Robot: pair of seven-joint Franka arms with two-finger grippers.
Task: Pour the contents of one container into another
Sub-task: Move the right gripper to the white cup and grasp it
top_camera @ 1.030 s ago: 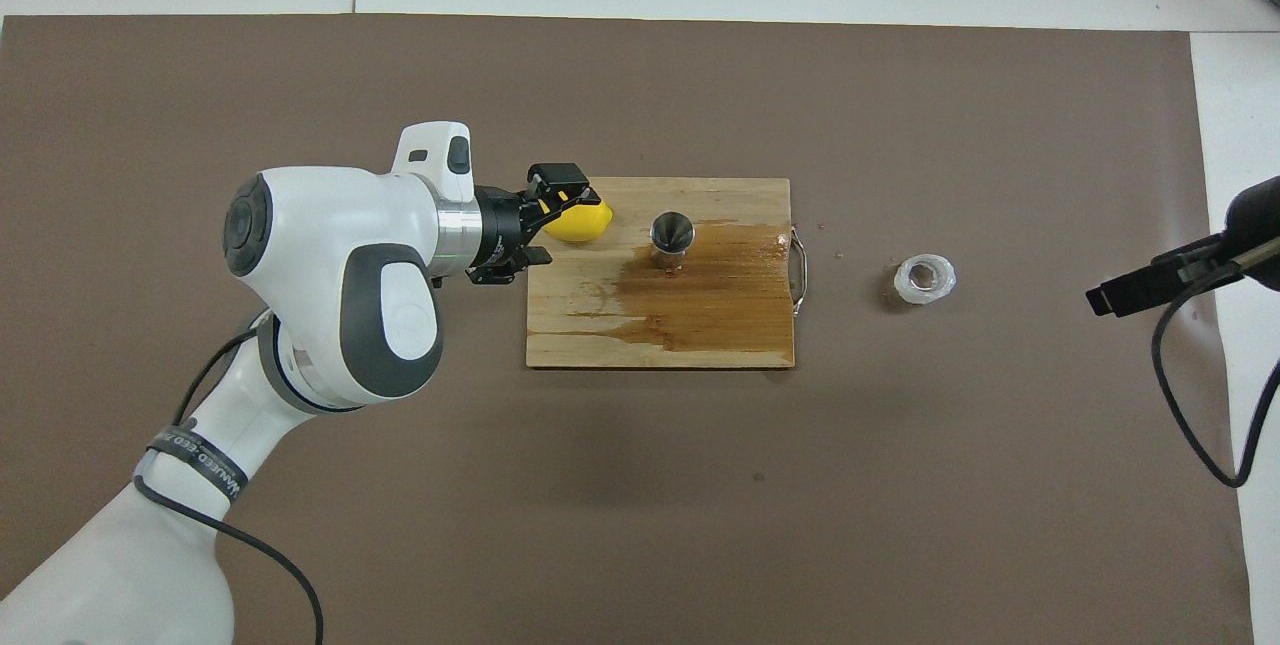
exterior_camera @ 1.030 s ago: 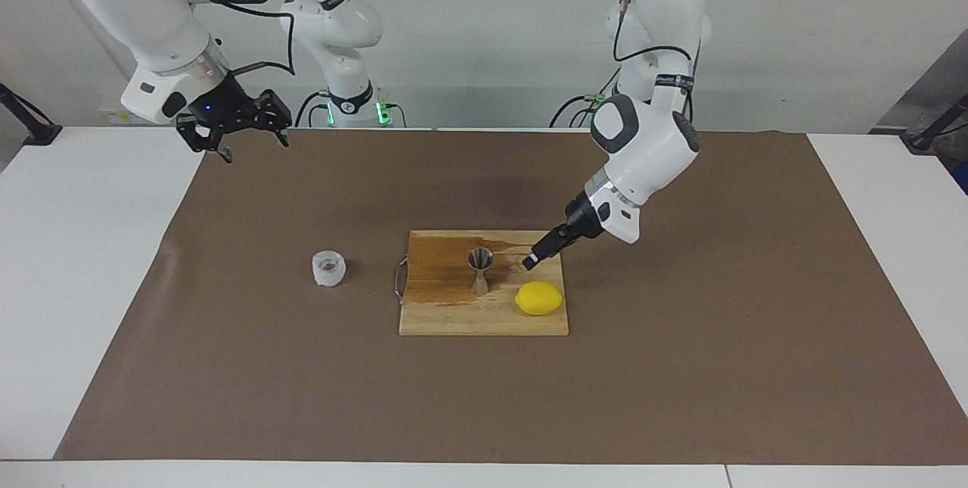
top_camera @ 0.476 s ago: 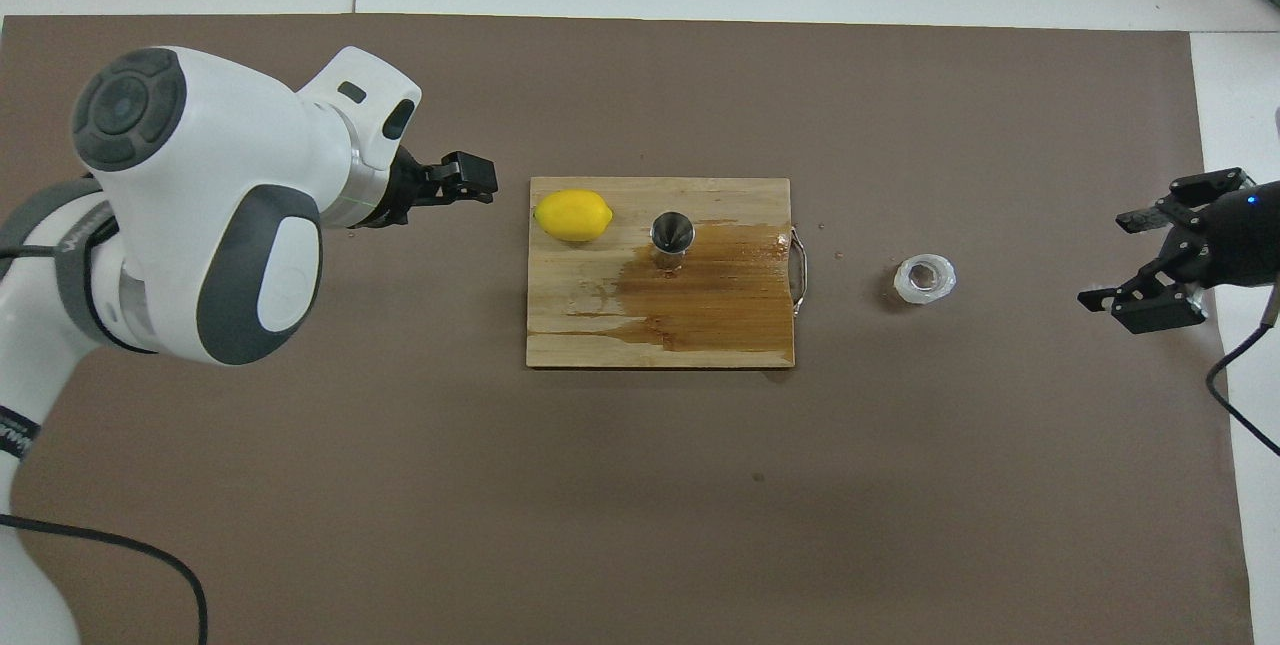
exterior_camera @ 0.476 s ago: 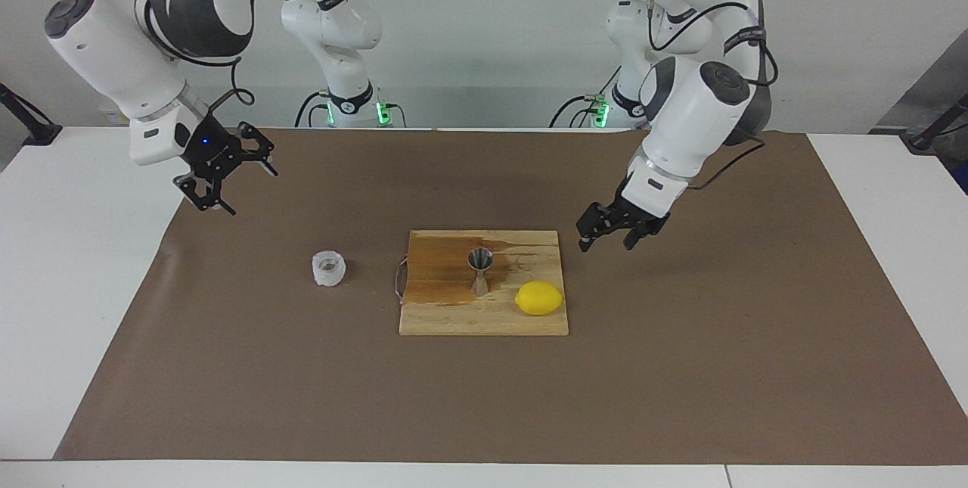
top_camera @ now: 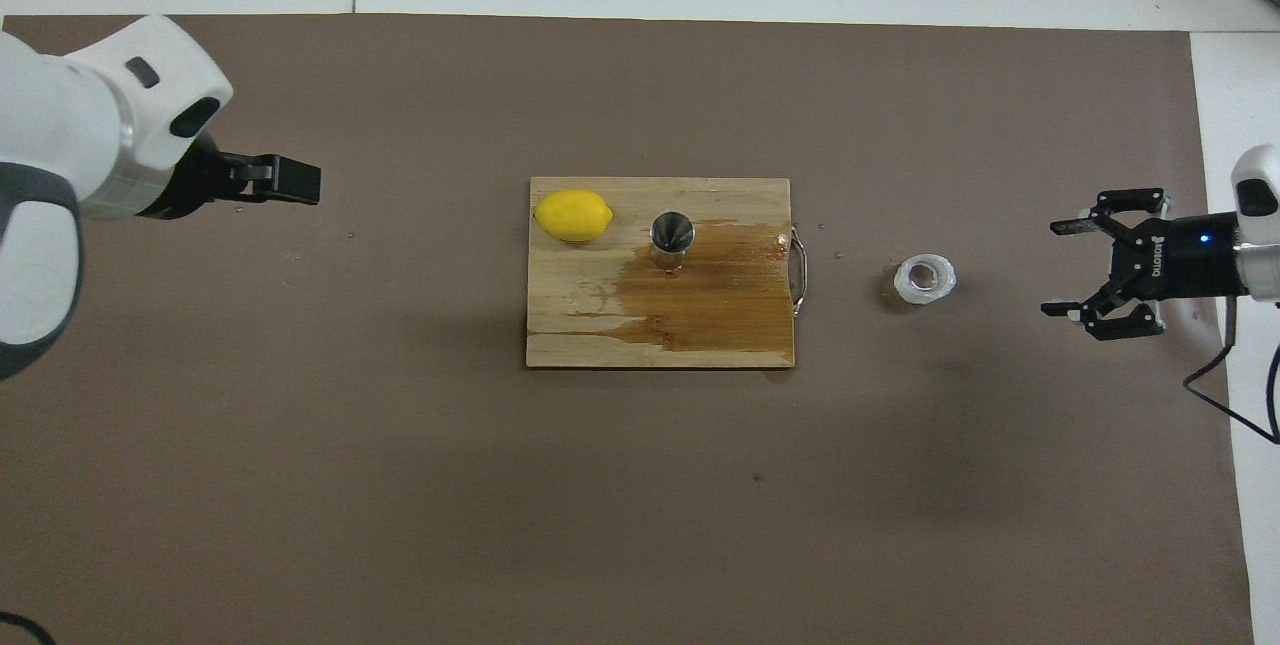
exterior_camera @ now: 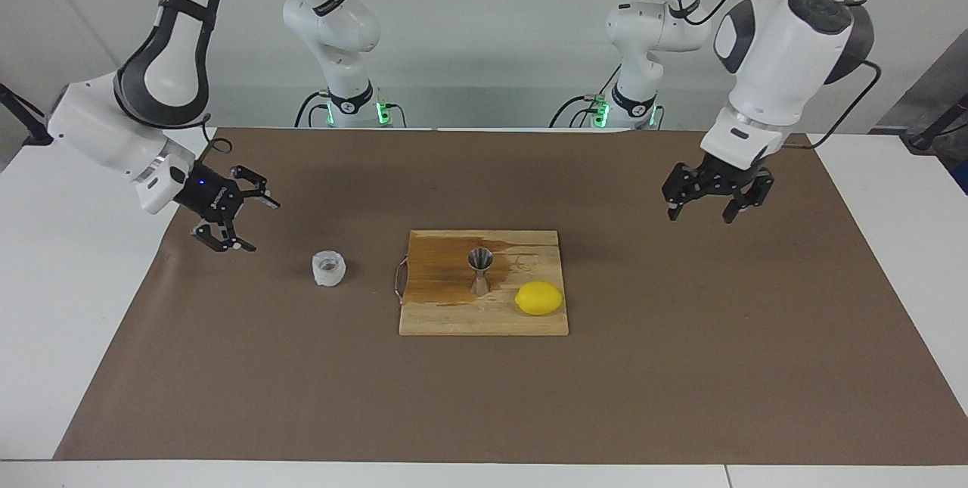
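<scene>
A small translucent plastic cup (exterior_camera: 328, 268) with crinkled sides stands upright on the brown mat (exterior_camera: 681, 367), toward the right arm's end of the bench (exterior_camera: 76, 306) and about midway between the bench's edge nearest the robots and its edge farthest from them. It sits apart from the wooden cutting board (exterior_camera: 454, 318), off the end of the board that carries the metal handle (exterior_camera: 398, 281). The silver hourglass-shaped jigger (exterior_camera: 479, 270) stands upright on the board, at the rim of a dark wet stain (exterior_camera: 439, 268) that covers the part of the board toward the cup. A lemon (exterior_camera: 538, 298) lies on the board beside the jigger, toward the left arm's end and a little farther from the robots.

The right gripper (exterior_camera: 240, 222) hangs over the mat near the right arm's edge of it, its fingers spread wide and empty, pointing toward the cup but well clear of it. The left gripper (exterior_camera: 703, 214) is raised over the mat toward the left arm's end of the bench, well apart from the board, also spread open and holding nothing.
</scene>
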